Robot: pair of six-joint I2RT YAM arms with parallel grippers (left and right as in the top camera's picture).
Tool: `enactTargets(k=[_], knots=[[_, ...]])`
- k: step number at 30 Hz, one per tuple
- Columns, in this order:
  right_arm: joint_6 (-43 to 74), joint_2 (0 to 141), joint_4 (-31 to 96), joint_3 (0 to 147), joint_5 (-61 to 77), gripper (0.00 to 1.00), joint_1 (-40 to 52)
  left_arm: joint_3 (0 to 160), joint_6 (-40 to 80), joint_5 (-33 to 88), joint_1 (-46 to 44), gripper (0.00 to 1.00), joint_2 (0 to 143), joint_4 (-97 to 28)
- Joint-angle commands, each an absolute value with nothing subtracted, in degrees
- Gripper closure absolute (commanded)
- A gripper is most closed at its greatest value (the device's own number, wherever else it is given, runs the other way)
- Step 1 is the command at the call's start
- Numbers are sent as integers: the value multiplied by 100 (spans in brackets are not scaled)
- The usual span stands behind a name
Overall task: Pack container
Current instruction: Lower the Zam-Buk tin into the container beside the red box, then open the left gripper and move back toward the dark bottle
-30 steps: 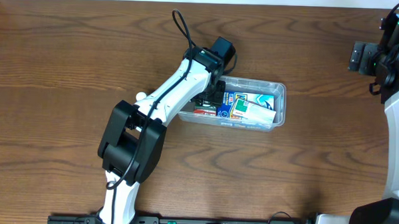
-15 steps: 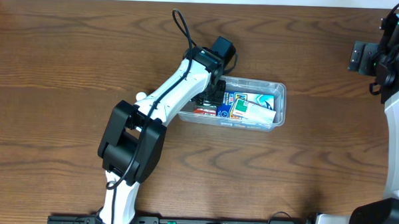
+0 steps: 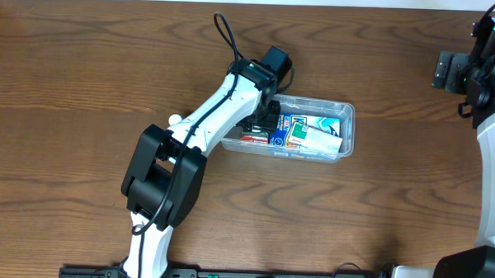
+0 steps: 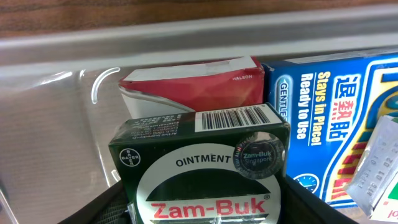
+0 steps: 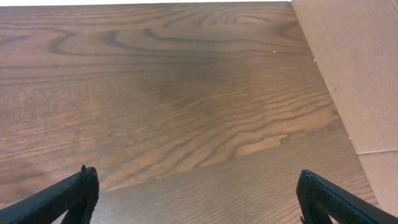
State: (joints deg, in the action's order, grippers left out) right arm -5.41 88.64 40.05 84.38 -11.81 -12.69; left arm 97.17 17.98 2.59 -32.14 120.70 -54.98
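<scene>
The clear plastic container [image 3: 347,130] lies at the table's middle with several small boxes in it. My left gripper [image 3: 263,119] reaches into its left end and is opening around a dark green Zam-Buk ointment box [image 4: 202,165], still between its fingers inside the container [image 4: 56,155]. A red box [image 4: 199,84] lies just beyond it and a blue box [image 4: 336,112] to its right. In the overhead view the blue and white boxes [image 3: 310,131] fill the container's right part. My right gripper [image 5: 196,199] is open and empty above bare wood at the far right [image 3: 468,76].
A brown cardboard surface [image 5: 354,62] lies to the right in the right wrist view. A small white knob sticks out from the left arm. The left arm [image 3: 207,121] stretches diagonally over the table.
</scene>
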Motion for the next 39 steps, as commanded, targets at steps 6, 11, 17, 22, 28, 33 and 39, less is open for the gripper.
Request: enactTargets(k=[6, 11, 17, 22, 28, 33, 39], knots=[[-475, 8851, 4012, 8425, -1201, 1, -1317, 9686, 1813, 193, -3212, 19, 12151, -5474], [-475, 8851, 4012, 8425, -1201, 1, -1317, 9688, 1811, 204, -3210, 13, 12151, -5408], [-475, 8851, 4012, 8425, -1201, 1, -1317, 9776, 1809, 255, -3210, 13, 12101, -5441], [-475, 8851, 4012, 8427, -1201, 1, -1317, 10012, 1765, 252, -3210, 12, 11915, -5708], [-475, 8851, 4012, 8425, -1201, 1, -1317, 10119, 1653, 252, -3210, 12, 11393, -5872], [-475, 8851, 4012, 8425, -1201, 1, -1317, 10119, 1535, 250, -3203, 7, 10753, -5966], [-475, 8851, 4012, 8425, -1201, 1, -1317, 10119, 1376, -56, -2821, 5, 10147, -6434]])
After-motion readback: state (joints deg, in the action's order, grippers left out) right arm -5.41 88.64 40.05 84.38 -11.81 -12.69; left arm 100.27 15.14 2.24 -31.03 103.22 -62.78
